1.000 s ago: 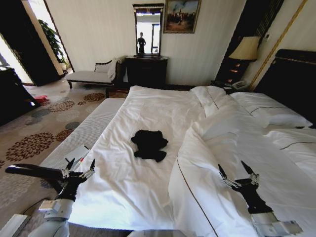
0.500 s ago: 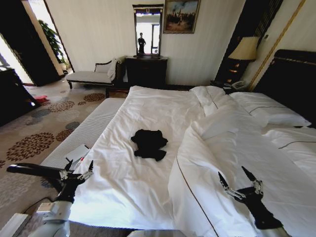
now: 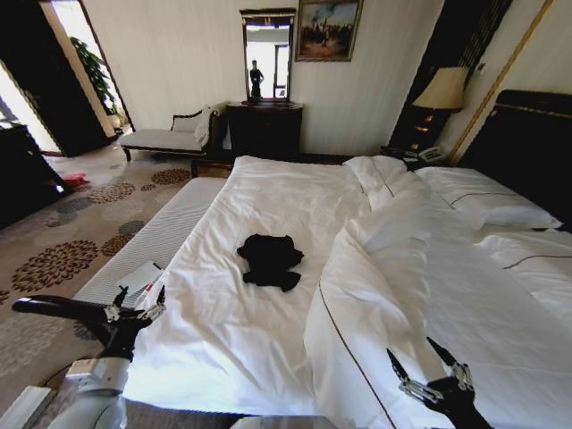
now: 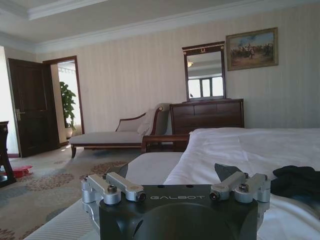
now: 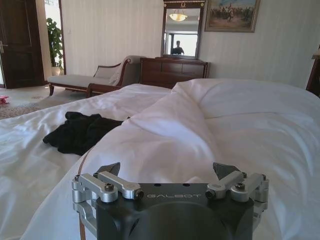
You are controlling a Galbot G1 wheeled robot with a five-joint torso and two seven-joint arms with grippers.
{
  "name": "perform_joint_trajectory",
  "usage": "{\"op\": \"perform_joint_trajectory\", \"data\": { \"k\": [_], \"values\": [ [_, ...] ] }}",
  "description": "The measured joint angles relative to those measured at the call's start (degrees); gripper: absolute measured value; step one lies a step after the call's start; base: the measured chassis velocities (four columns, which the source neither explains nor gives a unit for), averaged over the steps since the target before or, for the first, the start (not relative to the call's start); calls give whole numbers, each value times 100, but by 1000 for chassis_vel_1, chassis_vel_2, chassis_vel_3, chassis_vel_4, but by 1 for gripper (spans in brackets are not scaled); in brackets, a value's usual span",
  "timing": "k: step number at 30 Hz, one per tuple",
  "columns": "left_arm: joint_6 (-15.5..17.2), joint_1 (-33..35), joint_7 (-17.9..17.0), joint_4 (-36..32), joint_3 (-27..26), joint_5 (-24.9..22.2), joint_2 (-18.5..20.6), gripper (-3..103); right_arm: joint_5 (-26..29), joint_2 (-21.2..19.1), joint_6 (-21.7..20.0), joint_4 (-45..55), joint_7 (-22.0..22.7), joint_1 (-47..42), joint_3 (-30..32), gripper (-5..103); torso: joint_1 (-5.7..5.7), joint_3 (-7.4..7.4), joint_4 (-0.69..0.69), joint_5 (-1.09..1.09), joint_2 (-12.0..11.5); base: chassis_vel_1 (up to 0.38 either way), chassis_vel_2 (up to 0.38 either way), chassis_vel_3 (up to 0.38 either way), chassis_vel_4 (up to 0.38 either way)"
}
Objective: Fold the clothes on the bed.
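Black T-shirt [image 3: 269, 260] lay crumpled mid-bed [image 3: 268, 340]; left hand [image 3: 138, 302] and right hand [image 3: 427, 367] hovered spread, near edge.

White-sheeted bed [image 3: 268, 206], crumpled black T-shirt [image 3: 270, 260] mid-mattress, bunched duvet [image 3: 429, 295], pillows [image 3: 487, 201] by headboard

"galbot" seemingly on left hand [image 4: 177, 176] and right hand [image 5: 170, 174].
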Motion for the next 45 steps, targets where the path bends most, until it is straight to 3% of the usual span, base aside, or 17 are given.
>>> {"op": "perform_joint_trajectory", "data": {
  "k": [8,16,26,28,31,33,40,42,45],
  "values": [
    [-23,-19,14,99,-122,-196,130,99,-84,-311,-404,-193,129,158,-42,100,0,0,-1,2,0,0,0,0,0],
    [-20,-70,31,108,-110,-198,108,99,-184,-875,-930,-410,355,555,-138,100,0,0,0,3,0,0,0,0,0],
    [-27,-57,44,108,-130,-196,66,98,-214,-1262,-1250,-522,320,619,-243,101,0,0,-1,2,0,0,0,0,0],
    [-28,-58,45,107,-131,-196,66,98,-214,-1286,-1272,-525,301,635,-252,97,0,0,-1,2,0,0,0,0,0],
    [-28,-63,45,101,-153,-198,66,98,-204,-1330,-1294,-551,282,665,-268,82,0,0,-1,1,0,0,0,0,0],
    [-28,-57,45,99,-157,-200,69,98,-202,-1329,-1295,-559,278,675,-271,82,0,0,-1,1,0,0,0,0,0],
    [-27,-42,45,93,-138,-191,59,98,-215,-1221,-1285,-542,260,726,-306,49,0,0,-1,1,0,0,0,0,0],
    [-28,-45,45,91,-137,-190,59,98,-220,-1218,-1279,-537,258,718,-307,49,0,0,-1,1,0,0,0,0,0],
    [-26,-61,42,89,-136,-189,55,98,-249,-1203,-1239,-535,258,706,-313,33,0,0,-1,1,0,0,0,0,0]
  ]
}}
